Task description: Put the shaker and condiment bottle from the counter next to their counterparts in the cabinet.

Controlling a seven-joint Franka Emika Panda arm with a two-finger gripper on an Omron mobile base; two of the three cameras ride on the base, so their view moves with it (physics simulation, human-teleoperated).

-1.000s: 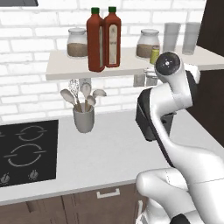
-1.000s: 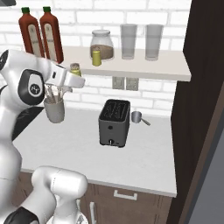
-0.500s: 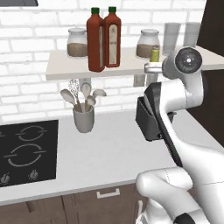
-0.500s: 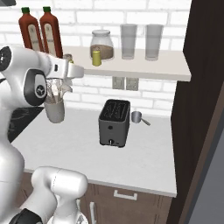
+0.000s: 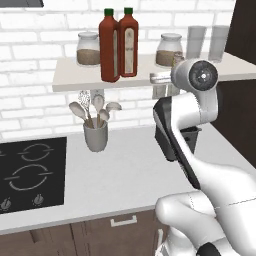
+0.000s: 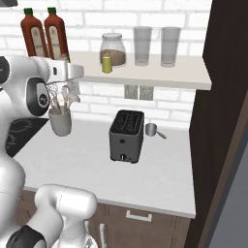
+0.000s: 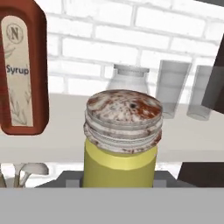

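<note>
Progress check: I'm reading the bottle half as done. Both tall red bottles are standing side by side, upper left of the right base frame, on the cabinet (image 6: 160, 68): the condiment bottle (image 5: 108, 46) with plain red sides and a bright green cap, and its labelled twin (image 5: 129, 44) with the beige "Syrup" label just beside it.

Shaker half is in progress. I'm holding the shaker (image 7: 121, 139) up at shelf height; it's sitting centre of the hand frame, upright, and the gripper (image 7: 118, 183) is clamped on its yellow body, though the fingers themselves are mostly hidden. The counterpart shaker (image 6: 107, 63) is waiting on the shelf, upper middle of the right base frame, just in front of a jar (image 6: 113, 50) of brown powder. Left to do: carry across, set down beside it, release.

Materials: the shaker is a smooth yellow cylinder with a ribbed, mottled tan-pink cap. The jar and two tumblers (image 6: 142, 45) are looking like clear glass. The shelf is a flat white board on white brick. The table (image 6: 164, 169) is plain pale grey, carrying a dark boxy toaster (image 6: 127, 135) and a grey utensil crock (image 5: 95, 135).
</note>
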